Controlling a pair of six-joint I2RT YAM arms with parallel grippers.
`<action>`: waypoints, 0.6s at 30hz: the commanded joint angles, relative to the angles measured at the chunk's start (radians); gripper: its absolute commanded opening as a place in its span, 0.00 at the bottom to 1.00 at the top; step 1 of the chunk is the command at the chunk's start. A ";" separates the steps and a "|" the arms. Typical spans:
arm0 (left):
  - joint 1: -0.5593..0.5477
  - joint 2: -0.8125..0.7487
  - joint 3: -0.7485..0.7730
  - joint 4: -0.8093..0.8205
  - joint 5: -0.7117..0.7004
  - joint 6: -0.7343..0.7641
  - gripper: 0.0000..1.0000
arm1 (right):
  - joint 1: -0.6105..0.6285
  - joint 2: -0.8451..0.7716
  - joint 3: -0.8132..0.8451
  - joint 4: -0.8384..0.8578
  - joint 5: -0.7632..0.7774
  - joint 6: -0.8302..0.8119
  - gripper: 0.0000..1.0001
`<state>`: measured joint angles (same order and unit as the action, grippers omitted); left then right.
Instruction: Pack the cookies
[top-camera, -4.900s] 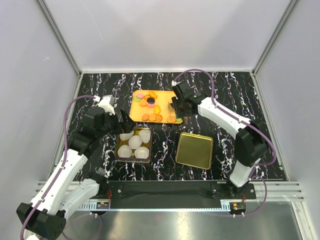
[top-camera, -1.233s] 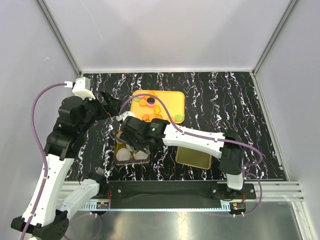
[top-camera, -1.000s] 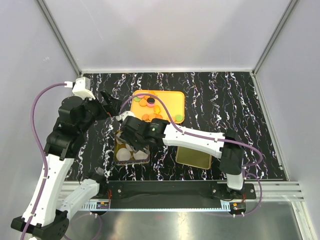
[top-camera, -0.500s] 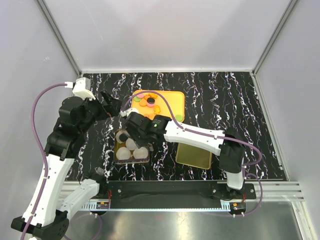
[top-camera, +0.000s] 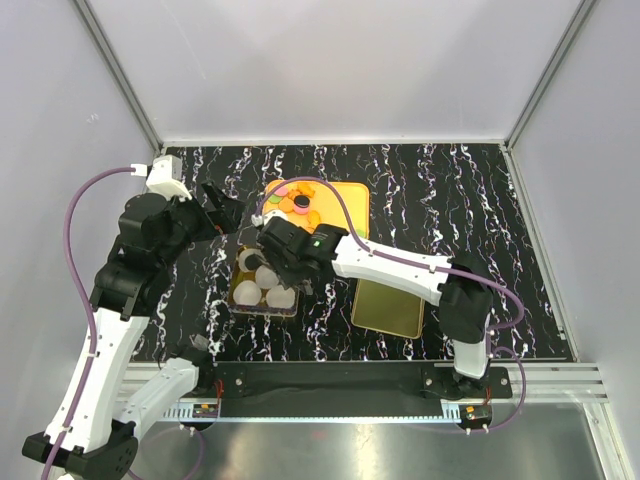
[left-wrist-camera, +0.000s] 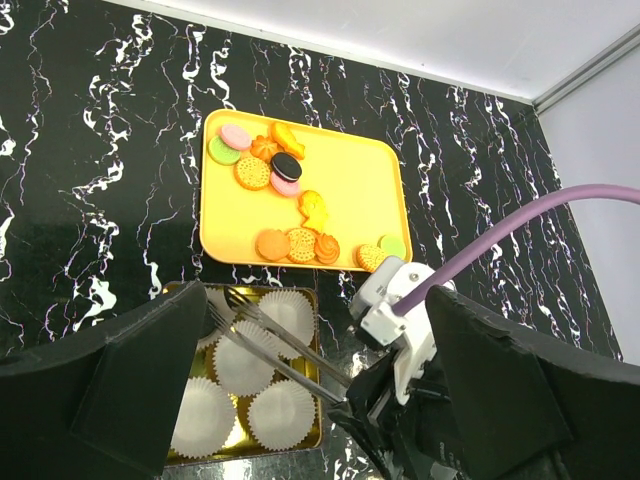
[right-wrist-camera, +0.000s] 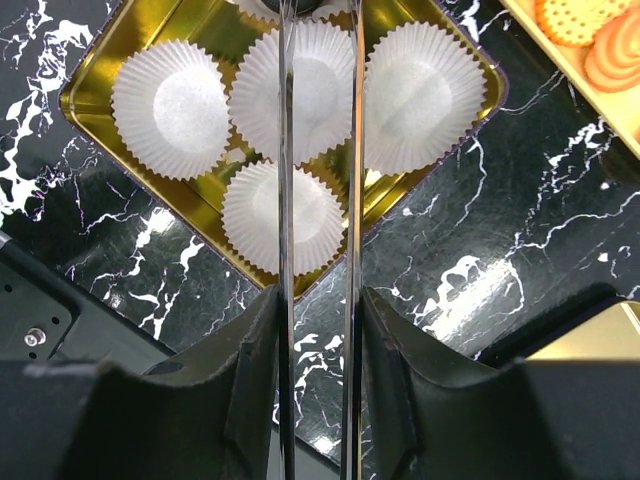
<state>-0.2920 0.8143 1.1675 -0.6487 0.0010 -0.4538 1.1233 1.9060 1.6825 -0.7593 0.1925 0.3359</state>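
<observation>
The cookies lie on an orange tray, mostly orange with a black, a pink and a green one; from above the cookies sit behind the arms. My right gripper is shut on metal tongs, whose blades reach over a gold tin holding several white paper cups. Something dark shows in the cup at the tong tips; I cannot tell what it is. My left gripper hangs open high above the tin, holding nothing.
A gold lid lies to the right of the tin. The right arm stretches across the table in front of the tray. Grey walls close in the black marbled table.
The right gripper has moved from the tray to over the tin, bringing the tongs over the cups. Its jaws stayed about as far open. The left arm has risen.
</observation>
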 joint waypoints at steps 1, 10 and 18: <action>-0.004 0.000 -0.008 0.053 0.014 0.000 0.99 | -0.008 -0.097 0.008 0.040 0.010 -0.015 0.42; -0.004 0.002 -0.015 0.061 0.021 -0.005 0.99 | -0.068 -0.254 -0.046 0.015 0.065 -0.008 0.45; -0.004 0.014 -0.022 0.077 0.042 -0.011 0.99 | -0.249 -0.291 -0.161 0.029 0.073 -0.011 0.48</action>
<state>-0.2920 0.8223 1.1511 -0.6334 0.0135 -0.4557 0.9123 1.6196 1.5425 -0.7509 0.2394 0.3317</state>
